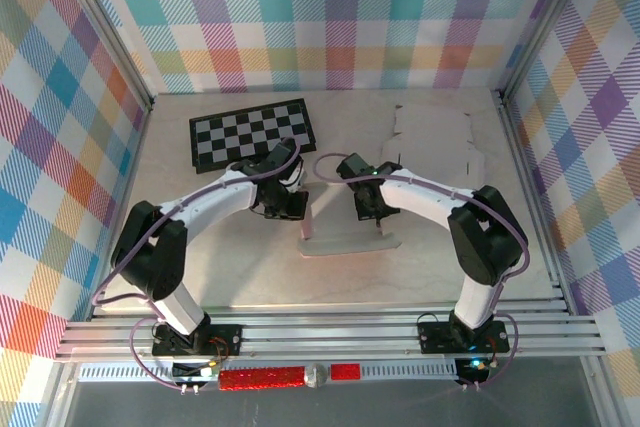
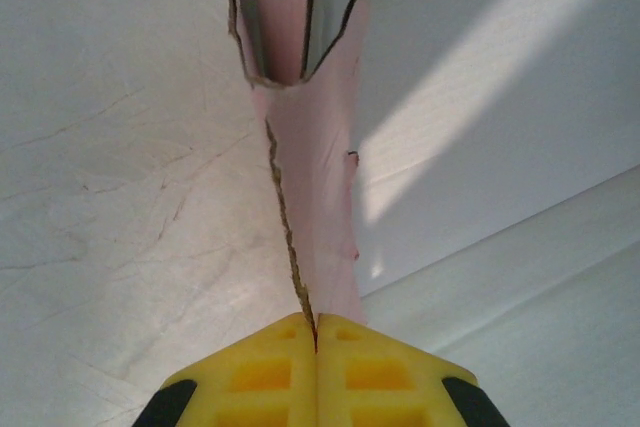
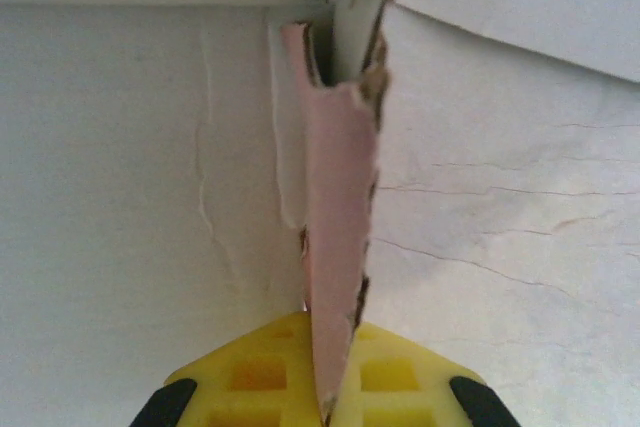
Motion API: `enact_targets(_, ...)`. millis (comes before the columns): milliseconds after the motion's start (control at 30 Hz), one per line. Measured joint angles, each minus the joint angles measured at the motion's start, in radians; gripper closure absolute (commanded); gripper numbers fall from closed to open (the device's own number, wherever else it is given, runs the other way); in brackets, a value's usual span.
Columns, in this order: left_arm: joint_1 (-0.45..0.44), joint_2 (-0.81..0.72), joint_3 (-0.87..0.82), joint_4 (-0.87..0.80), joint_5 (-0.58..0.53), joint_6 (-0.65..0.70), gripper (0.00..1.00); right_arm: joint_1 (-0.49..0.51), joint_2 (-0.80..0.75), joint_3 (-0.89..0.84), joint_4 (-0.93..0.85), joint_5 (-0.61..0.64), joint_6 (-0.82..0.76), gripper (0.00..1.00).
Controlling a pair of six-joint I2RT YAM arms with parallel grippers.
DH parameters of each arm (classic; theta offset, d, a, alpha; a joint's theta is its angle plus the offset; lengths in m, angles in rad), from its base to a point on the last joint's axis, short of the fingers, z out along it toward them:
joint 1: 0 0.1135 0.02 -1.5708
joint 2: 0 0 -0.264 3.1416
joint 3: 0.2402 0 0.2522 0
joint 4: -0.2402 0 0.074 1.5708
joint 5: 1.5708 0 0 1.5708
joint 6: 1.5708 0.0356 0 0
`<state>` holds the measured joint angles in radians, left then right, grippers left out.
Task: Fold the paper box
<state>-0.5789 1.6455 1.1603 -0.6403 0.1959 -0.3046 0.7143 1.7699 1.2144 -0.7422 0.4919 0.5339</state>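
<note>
The paper box stands partly raised at the table's middle, pale pink and white, between my two grippers. My left gripper holds its left side and my right gripper its right side. In the left wrist view the yellow fingers of the left gripper are shut on the torn brown edge of a pink side flap. The right wrist view has the right gripper shut on another pink flap, which runs up to a white wall of the box.
A black-and-white checkerboard lies at the back left. A flat white cardboard cutout lies at the back right. Plaid walls enclose the table on three sides, and a metal rail runs along the near edge.
</note>
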Motion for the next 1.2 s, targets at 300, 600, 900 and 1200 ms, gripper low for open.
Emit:
enact_targets(300,-0.003,-0.035,-0.133,0.174,-0.019,-0.077,1.0,0.053,-0.097,-0.061,0.052,0.099,0.005,1.0)
enact_targets(600,-0.003,-0.041,-0.199,0.356,0.004,-0.145,0.87,0.056,-0.114,-0.129,0.108,0.107,-0.013,1.0)
enact_targets(900,-0.003,-0.014,-0.202,0.409,0.004,-0.161,0.82,0.057,-0.131,-0.138,0.125,0.118,-0.026,1.0)
enact_targets(1200,-0.008,0.024,-0.198,0.414,-0.012,-0.174,0.82,0.061,-0.131,-0.138,0.142,0.121,-0.026,1.0)
